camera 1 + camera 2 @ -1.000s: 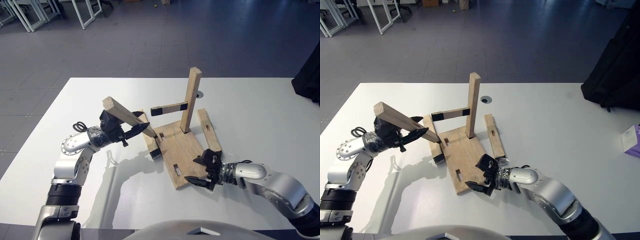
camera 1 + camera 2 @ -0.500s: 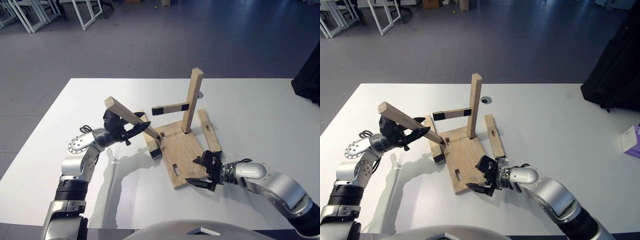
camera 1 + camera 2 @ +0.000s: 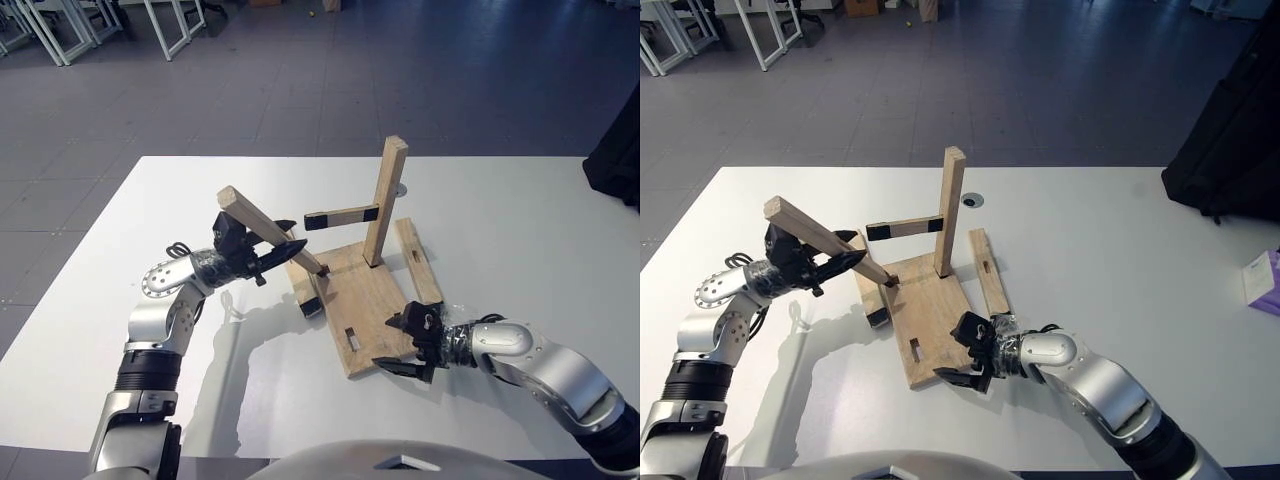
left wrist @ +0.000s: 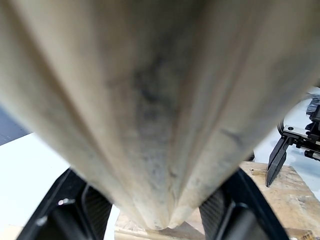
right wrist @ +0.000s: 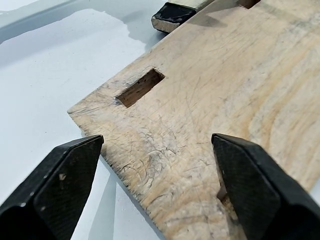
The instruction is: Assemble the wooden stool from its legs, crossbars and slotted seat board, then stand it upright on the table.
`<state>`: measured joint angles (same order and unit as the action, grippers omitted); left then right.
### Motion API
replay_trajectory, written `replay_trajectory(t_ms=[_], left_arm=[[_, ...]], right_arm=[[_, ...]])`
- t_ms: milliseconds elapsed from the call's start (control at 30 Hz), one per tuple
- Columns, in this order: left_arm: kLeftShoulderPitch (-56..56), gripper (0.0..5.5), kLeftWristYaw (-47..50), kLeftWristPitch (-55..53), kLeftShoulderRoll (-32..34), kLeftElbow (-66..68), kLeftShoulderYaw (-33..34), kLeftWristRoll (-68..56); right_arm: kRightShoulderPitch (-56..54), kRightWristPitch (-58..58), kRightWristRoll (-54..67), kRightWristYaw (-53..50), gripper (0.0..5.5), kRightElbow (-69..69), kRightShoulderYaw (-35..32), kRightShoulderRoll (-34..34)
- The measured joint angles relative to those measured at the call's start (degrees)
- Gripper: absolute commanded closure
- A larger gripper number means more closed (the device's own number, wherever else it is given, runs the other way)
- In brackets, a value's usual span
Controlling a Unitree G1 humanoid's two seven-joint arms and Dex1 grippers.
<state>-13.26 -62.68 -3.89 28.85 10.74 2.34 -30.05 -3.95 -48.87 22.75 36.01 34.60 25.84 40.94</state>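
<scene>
On the white table, about its middle, the board lies flat with its long side running from 11 to 5 o'clock. At the board's 1 o'clock corner the standing leg rises upright. The slanted leg comes in from 10 o'clock, top end high over the table and lower end down at the board's 11 o'clock corner; I cannot tell whether it sits in a slot there. Two more pieces lie flat. The slotted leg is just beside the board at 3 o'clock, and the taped leg lies along the 9 o'clock edge with its black end toward me. The crossbar, black at both ends, sticks out level from the standing leg toward 9 o'clock, clear of the table.

The left claw is clamped on the slanted leg partway down — one finger on each side. The right claw is spread wide at the board's 5 o'clock corner, and the board's edge runs between its fingers. An open slot shows just beyond them, toward 9 o'clock.
</scene>
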Motion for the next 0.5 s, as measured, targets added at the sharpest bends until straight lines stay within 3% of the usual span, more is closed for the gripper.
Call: replay_trajectory(t_ms=[333, 500], left_arm=[[-1.54, 3.46, -1.91, 2.83, -1.74, 4.28, -1.17, 1.43], [-0.82, 3.46, -4.68, 1.72, 0.85, 3.02, -1.34, 0.90]], right_arm=[[-0.78, 0.11, -0.63, 1.94, 1.49, -0.87, 0.02, 0.01], [-0.78, 0.46, -1.27, 2.37, 1.49, -1.10, -0.03, 0.03]])
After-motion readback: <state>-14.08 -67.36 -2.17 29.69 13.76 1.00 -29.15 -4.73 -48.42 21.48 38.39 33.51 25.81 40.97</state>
